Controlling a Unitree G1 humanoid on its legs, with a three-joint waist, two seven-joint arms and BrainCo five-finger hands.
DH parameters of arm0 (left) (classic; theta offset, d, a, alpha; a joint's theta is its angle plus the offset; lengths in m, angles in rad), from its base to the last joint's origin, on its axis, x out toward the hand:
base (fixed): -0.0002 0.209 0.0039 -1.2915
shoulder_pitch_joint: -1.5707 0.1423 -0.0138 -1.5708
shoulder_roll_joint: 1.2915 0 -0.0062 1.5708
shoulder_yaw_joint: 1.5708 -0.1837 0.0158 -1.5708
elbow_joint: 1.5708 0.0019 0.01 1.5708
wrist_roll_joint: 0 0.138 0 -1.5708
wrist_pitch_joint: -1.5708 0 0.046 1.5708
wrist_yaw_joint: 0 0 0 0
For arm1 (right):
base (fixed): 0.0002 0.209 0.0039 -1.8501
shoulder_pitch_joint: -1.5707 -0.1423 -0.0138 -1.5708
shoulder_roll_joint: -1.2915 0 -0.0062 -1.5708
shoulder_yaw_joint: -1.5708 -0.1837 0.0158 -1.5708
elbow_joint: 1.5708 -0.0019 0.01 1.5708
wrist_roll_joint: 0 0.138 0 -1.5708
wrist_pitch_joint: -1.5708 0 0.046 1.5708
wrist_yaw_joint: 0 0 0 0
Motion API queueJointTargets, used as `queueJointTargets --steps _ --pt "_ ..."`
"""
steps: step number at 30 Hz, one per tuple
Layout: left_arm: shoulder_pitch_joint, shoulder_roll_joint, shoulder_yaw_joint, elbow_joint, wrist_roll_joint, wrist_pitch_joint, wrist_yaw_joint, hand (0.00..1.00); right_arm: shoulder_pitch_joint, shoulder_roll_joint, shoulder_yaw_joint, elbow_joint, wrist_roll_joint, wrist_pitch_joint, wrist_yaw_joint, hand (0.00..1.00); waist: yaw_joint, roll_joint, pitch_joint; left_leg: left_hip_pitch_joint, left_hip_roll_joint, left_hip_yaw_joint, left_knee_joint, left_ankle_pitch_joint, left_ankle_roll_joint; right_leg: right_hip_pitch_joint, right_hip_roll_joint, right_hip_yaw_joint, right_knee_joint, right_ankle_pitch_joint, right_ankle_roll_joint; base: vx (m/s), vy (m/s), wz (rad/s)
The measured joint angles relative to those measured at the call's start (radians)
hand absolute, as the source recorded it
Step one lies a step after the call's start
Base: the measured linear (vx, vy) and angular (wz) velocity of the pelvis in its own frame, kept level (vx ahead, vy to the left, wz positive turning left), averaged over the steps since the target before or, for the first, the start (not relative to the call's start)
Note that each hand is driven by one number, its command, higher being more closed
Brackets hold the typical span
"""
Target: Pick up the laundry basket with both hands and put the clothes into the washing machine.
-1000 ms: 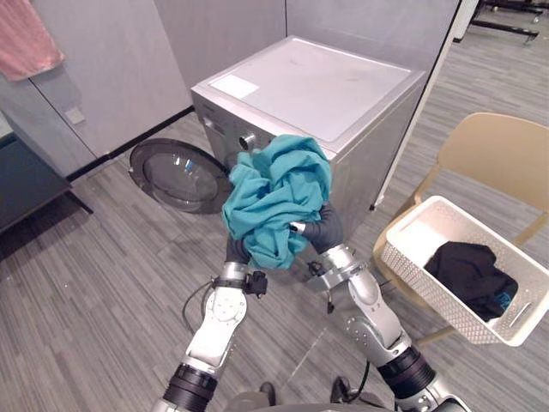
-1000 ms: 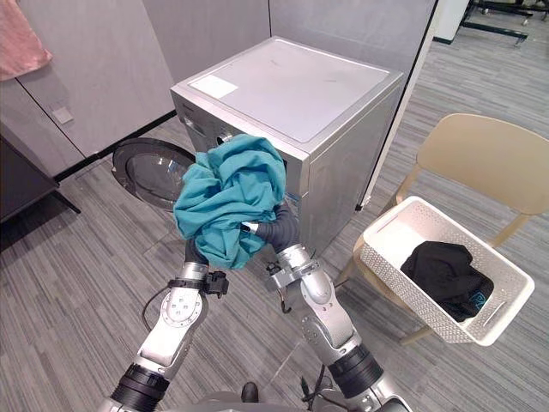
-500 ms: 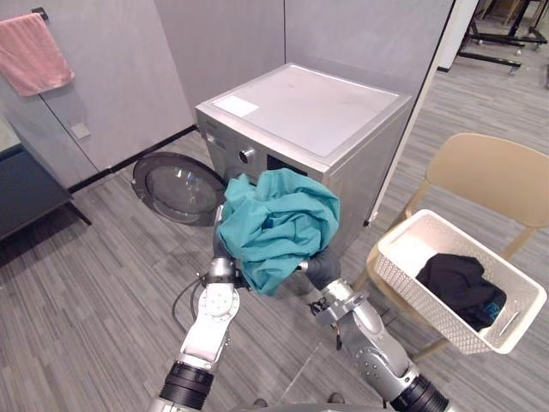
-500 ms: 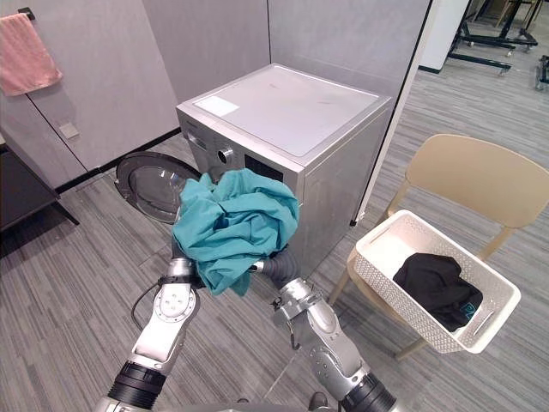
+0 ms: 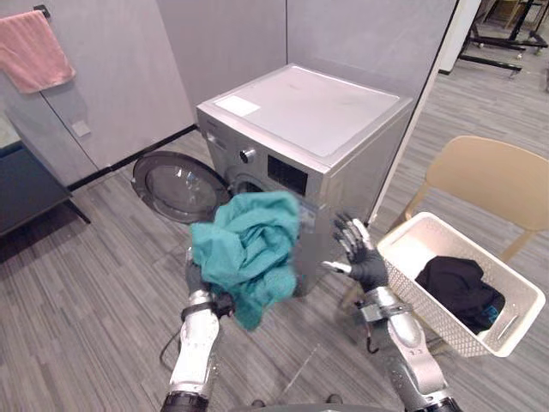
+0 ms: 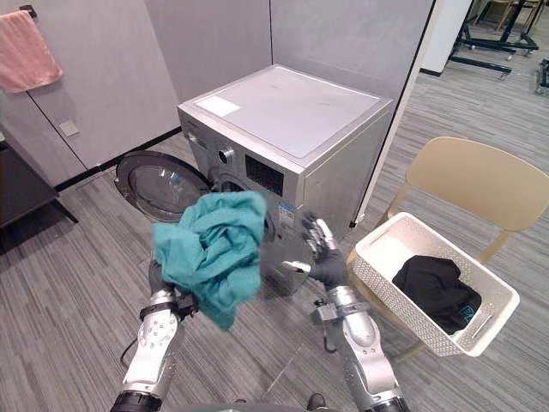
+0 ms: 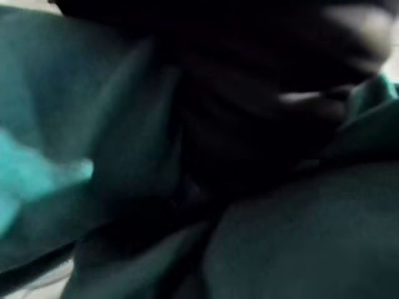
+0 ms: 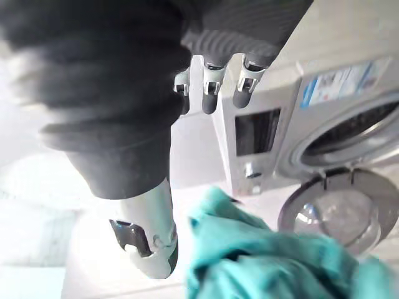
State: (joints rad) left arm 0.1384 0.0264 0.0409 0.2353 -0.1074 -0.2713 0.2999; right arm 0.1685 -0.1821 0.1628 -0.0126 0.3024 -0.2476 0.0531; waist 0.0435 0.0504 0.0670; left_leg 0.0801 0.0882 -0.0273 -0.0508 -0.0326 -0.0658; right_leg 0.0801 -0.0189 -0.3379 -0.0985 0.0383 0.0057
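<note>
In front of the washing machine [image 5: 317,112], the teal garment [image 5: 249,257] rests on the left hand [image 5: 195,276]; its grip I cannot tell. The right hand [image 5: 364,262] is spread wide, apart from the garment, so it may slip to the floor [image 5: 103,257].

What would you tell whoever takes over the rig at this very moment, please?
Left hand: under the bunched teal garment, carrying it in front of the washing machine; grip hidden.
Right hand: open, holding nothing, beside the garment.
Done: machine door open, teal garment out of the basket, which sits on the chair with a black garment inside.
Left: load the teal garment, then the black one.
</note>
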Motion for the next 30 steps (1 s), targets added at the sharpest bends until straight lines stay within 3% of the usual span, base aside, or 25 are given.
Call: queueJointTargets --steps 5,8,11,12,13,14,18,20,21,23,24,25,26,27,28,30 --pt "0.003 0.026 0.013 0.118 -0.040 0.000 -0.020 1.00 0.000 0.012 -0.033 0.226 -0.078 0.007 -0.013 0.00 0.015 -0.018 0.012 -0.041 -0.001 -0.057 -0.003 0.011 -0.011 -0.010 0.005 -0.069 0.000 -0.012 -0.009 0.05 -0.015 0.41" --pt "0.000 0.028 0.014 0.158 -0.042 0.000 -0.040 1.00 -0.010 0.022 -0.079 0.402 -0.149 0.034 -0.037 0.00 0.026 -0.033 0.023 -0.089 -0.011 -0.129 -0.002 0.036 -0.017 -0.013 -0.011 -0.172 0.018 -0.044 -0.003 0.05 -0.037 1.04" --pt "-0.007 0.032 0.010 0.208 -0.060 0.001 -0.045 1.00 -0.059 0.038 -0.126 0.564 -0.206 0.043 -0.081 0.00 0.026 -0.056 0.046 -0.148 -0.050 -0.019 0.004 0.113 0.016 -0.037 -0.079 -0.295 0.101 -0.104 0.010 0.02 0.030 1.18" --pt "-0.002 0.032 0.010 0.213 -0.062 0.001 -0.046 1.00 -0.079 0.040 -0.131 0.597 -0.219 0.049 -0.094 0.00 0.028 -0.055 0.053 -0.162 -0.054 0.085 0.025 0.104 0.029 -0.048 -0.095 -0.317 0.131 -0.118 0.010 0.03 0.142 0.69" --pt "-0.003 0.034 0.010 0.235 -0.075 0.001 -0.046 1.00 -0.108 0.037 -0.131 0.632 -0.241 0.060 -0.103 0.00 0.026 -0.040 0.073 -0.181 -0.044 0.243 0.062 0.074 0.068 -0.052 -0.107 -0.340 0.175 -0.142 0.024 0.03 0.161 0.62" --pt "-0.003 0.040 0.011 0.252 -0.076 0.001 -0.048 1.00 -0.125 0.037 -0.131 0.651 -0.255 0.063 -0.108 0.00 0.026 -0.042 0.081 -0.181 -0.045 0.278 0.068 0.066 0.077 -0.052 -0.114 -0.345 0.194 -0.154 0.030 0.05 0.165 0.50" --pt "0.027 0.060 0.009 0.328 -0.072 0.009 -0.064 1.00 -0.177 0.088 -0.122 0.704 -0.337 0.071 -0.116 0.00 0.030 -0.064 0.106 -0.185 -0.070 0.249 0.095 0.022 0.070 -0.050 -0.150 -0.350 0.230 -0.180 0.065 0.07 0.080 0.16" --pt "0.059 0.055 0.009 0.332 -0.071 0.014 -0.078 1.00 -0.184 0.093 -0.124 0.747 -0.358 0.081 -0.118 0.00 0.032 -0.067 0.111 -0.191 -0.085 0.249 0.172 -0.055 0.077 -0.053 -0.203 -0.346 0.329 -0.236 0.091 0.09 0.093 0.06" --pt "0.083 0.056 0.009 0.332 -0.069 0.015 -0.084 1.00 -0.175 0.093 -0.124 0.767 -0.368 0.085 -0.120 0.00 0.031 -0.077 0.117 -0.194 -0.105 0.249 0.221 -0.109 0.089 -0.061 -0.263 -0.339 0.429 -0.291 0.105 0.09 0.108 0.08" --pt "0.101 0.060 0.009 0.332 -0.069 0.027 -0.084 1.00 -0.166 0.089 -0.124 0.784 -0.375 0.104 -0.126 0.00 0.029 -0.089 0.123 -0.193 -0.138 0.245 0.274 -0.165 0.111 -0.101 -0.340 -0.301 0.606 -0.338 0.081 0.15 0.110 0.16" --pt "0.105 0.061 0.008 0.332 -0.063 0.031 -0.086 1.00 -0.157 0.085 -0.124 0.784 -0.375 0.107 -0.135 0.00 0.022 -0.085 0.128 -0.192 -0.144 0.232 0.298 -0.189 0.127 -0.171 -0.376 -0.213 0.764 -0.312 0.000 0.17 0.078 0.26" --pt "0.104 0.063 0.007 0.332 -0.054 0.031 -0.086 1.00 -0.152 0.085 -0.124 0.784 -0.375 0.108 -0.140 0.00 0.018 -0.081 0.132 -0.178 -0.143 0.216 0.308 -0.200 0.136 -0.212 -0.378 -0.158 0.841 -0.282 -0.048 0.36 0.117 0.41" --pt "0.095 0.079 0.005 0.331 -0.037 0.033 -0.086 1.00 -0.137 0.090 -0.124 0.784 -0.375 0.108 -0.140 0.00 0.008 -0.078 0.144 -0.152 -0.136 0.187 0.316 -0.214 0.147 -0.267 -0.350 -0.059 0.938 -0.281 -0.022 0.30 0.049 0.48" --pt "0.088 0.087 -0.001 0.331 -0.036 0.033 -0.085 1.00 -0.128 0.093 -0.124 0.784 -0.374 0.109 -0.139 0.00 -0.002 -0.072 0.153 -0.137 -0.127 0.161 0.314 -0.225 0.146 -0.286 -0.306 -0.025 0.944 -0.320 0.002 0.45 0.038 0.60" --pt "0.077 0.091 -0.002 0.330 -0.036 0.033 -0.084 1.00 -0.126 0.094 -0.125 0.784 -0.374 0.109 -0.140 0.00 -0.008 -0.072 0.161 -0.109 -0.115 0.136 0.301 -0.235 0.140 -0.323 -0.250 0.007 0.913 -0.352 0.008 0.37 -0.026 0.54" --pt "0.061 0.096 -0.003 0.331 -0.035 0.033 -0.083 1.00 -0.132 0.089 -0.126 0.783 -0.372 0.109 -0.142 0.00 -0.022 -0.071 0.166 -0.061 -0.096 0.116 0.274 -0.237 0.122 -0.393 -0.180 0.013 0.814 -0.356 0.018 0.44 -0.045 0.44"
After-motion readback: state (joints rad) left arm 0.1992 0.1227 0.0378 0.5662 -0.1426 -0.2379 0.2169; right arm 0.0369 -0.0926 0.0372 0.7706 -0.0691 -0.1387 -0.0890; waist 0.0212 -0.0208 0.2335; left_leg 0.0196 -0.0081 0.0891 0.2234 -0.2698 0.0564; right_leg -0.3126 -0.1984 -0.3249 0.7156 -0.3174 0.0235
